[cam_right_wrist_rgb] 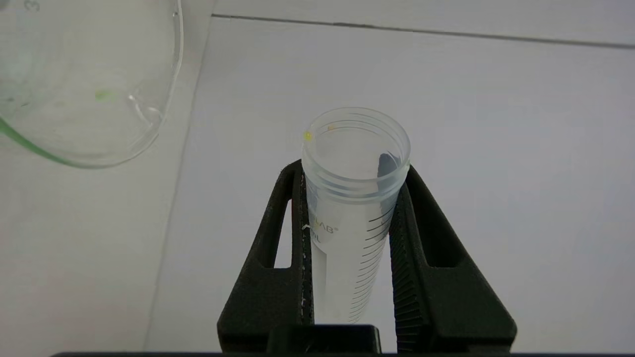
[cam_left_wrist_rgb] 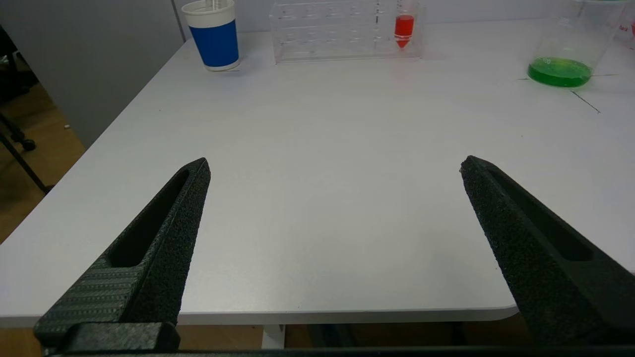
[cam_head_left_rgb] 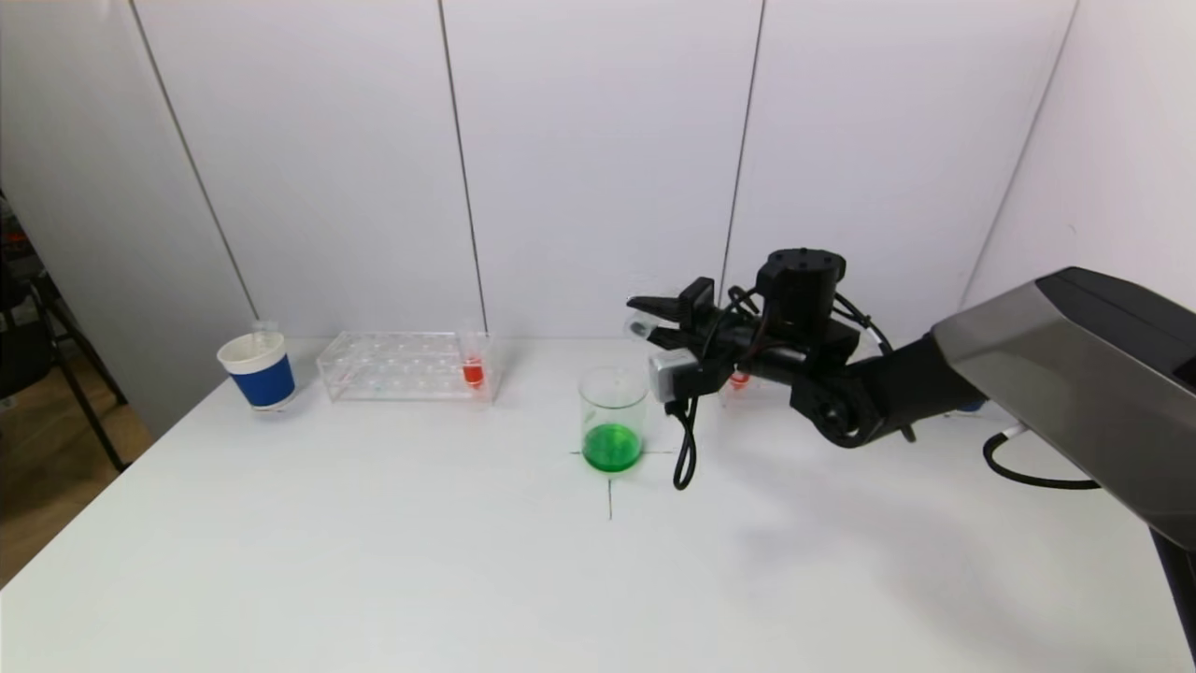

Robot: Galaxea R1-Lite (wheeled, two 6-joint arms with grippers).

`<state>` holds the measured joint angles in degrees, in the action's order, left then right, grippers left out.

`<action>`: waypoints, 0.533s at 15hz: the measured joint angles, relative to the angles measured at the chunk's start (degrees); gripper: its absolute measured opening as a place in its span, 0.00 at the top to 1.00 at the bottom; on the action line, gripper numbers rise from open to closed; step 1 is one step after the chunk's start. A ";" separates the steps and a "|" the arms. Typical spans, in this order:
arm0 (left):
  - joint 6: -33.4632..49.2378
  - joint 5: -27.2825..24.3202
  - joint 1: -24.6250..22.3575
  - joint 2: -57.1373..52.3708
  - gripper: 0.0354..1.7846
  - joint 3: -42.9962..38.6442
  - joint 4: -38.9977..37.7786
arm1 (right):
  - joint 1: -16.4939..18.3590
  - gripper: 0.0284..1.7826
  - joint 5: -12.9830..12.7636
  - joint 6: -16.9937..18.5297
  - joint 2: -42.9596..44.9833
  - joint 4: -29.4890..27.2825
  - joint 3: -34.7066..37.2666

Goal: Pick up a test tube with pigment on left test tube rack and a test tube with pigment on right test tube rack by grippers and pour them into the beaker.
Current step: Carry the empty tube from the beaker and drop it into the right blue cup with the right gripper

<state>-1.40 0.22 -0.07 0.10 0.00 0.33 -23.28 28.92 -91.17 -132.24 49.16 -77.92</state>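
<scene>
Gripping: right end effector (cam_head_left_rgb: 654,318) clamps a clear, emptied test tube (cam_right_wrist_rgb: 353,208), tilted above and just beside the beaker (cam_head_left_rgb: 613,418).
Beaker: stands mid-bench (cam_head_left_rgb: 374,561), holding green liquid.
Left rack (cam_head_left_rgb: 406,365): near the bench's far edge, carrying one tube of red pigment (cam_head_left_rgb: 473,371).
Left end effector (cam_left_wrist_rgb: 335,168): fingers spread wide, holding nothing, well above the bench's near edge.
Paper cup (cam_head_left_rgb: 258,370): beside the left rack.
</scene>
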 joint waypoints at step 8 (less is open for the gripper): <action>0.02 0.02 0.00 0.00 0.01 0.00 0.02 | 2.60 0.73 -7.39 23.09 3.63 0.30 0.37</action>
<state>-1.38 0.24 -0.07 0.10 0.00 0.35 -20.69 21.53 -68.08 -128.61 49.47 -77.56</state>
